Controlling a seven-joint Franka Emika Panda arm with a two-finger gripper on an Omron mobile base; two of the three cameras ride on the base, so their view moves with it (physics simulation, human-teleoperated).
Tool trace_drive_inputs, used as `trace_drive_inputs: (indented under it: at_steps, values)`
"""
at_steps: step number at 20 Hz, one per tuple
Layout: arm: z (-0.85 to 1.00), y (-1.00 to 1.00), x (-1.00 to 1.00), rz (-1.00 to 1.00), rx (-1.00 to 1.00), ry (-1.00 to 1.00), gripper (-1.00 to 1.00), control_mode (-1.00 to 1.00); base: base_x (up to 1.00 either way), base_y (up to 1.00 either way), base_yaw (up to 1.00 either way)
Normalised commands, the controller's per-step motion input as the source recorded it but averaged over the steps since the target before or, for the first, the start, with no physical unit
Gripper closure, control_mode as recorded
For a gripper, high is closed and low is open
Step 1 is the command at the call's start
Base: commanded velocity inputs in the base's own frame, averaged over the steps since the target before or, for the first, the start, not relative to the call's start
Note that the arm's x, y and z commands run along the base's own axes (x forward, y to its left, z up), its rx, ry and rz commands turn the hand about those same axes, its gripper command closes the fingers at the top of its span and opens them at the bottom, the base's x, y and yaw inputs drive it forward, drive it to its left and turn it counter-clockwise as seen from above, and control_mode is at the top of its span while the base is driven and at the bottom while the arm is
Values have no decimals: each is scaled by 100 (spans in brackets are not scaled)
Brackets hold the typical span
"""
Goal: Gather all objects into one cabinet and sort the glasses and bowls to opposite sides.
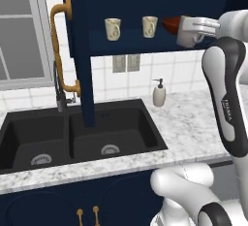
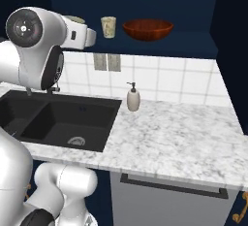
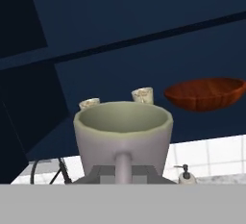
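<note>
Up close in the hand view, the gripper [image 3: 123, 170] is clamped on the handle of the grey-beige mug [image 3: 123, 134], its two dark fingers pressed together around the stem at the bottom centre of the frame. The mug stands upright with its open mouth toward the top of the frame.

Behind the mug's rim, two small cream cups peek up: one [image 3: 89, 104] just left of centre, the other [image 3: 142, 94] slightly right of centre. To the right, in the middle of the frame, sits the wide red-brown bowl [image 3: 206, 93].

From the left base view, the white hand reaches in from the upper right, level with the shelf of the open navy wall cabinet [image 1: 145, 45]. Both cups stand upright on that shelf, apart from each other, and a sliver of the bowl shows just left of the hand. The cabinet door [image 1: 80, 50] hangs open in the upper left, its golden bar handle [image 1: 58, 50] facing the window.

Lower in that frame, a cream soap dispenser [image 1: 159, 93] stands on the marble counter [image 1: 193, 123], right of the black double sink [image 1: 72, 137].
</note>
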Motion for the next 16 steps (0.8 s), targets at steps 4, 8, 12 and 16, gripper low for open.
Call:
trace_drive_inputs:
  at_steps: [4, 8, 12, 16]
  values:
    - [0, 0, 0, 0, 0, 0, 100, 100, 5, 12, 0]
    - [0, 5, 9, 0, -2, 5, 100, -100, 0, 17, 0]
    - [0, 32, 78, 3, -18, 21, 100, -100, 0, 0, 0]
    - [0, 32, 100, 3, -20, 11, 100, -100, 0, 0, 0]
